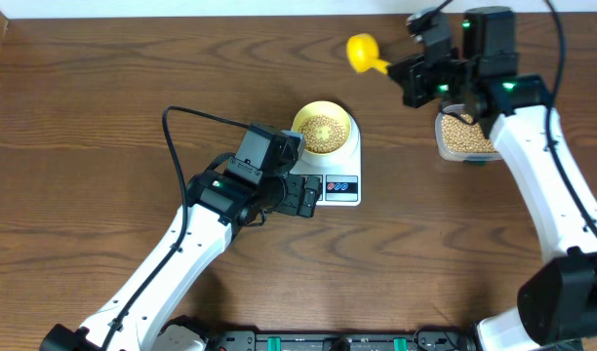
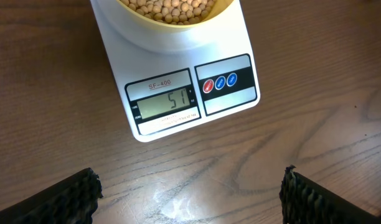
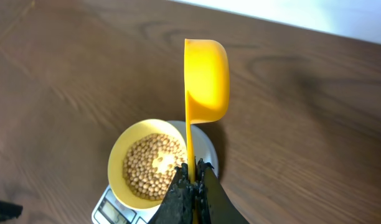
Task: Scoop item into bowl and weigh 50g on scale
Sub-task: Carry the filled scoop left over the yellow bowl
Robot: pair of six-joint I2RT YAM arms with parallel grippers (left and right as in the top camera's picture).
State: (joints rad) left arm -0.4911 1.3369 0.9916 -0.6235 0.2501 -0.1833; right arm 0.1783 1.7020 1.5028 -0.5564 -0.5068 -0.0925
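Observation:
The pale yellow bowl stands on the white scale, holding a layer of tan beans. In the left wrist view the scale's display reads 51, below the bowl. My left gripper hovers open over bare table just in front of the scale, nothing between its fingers. My right gripper is shut on the handle of a bright yellow scoop, held in the air at the back right. In the right wrist view the scoop looks empty, above the bowl.
A clear plastic tub of more beans sits at the right, partly under the right arm. The left arm reaches in from the lower left. A cable loops over the table left of the scale.

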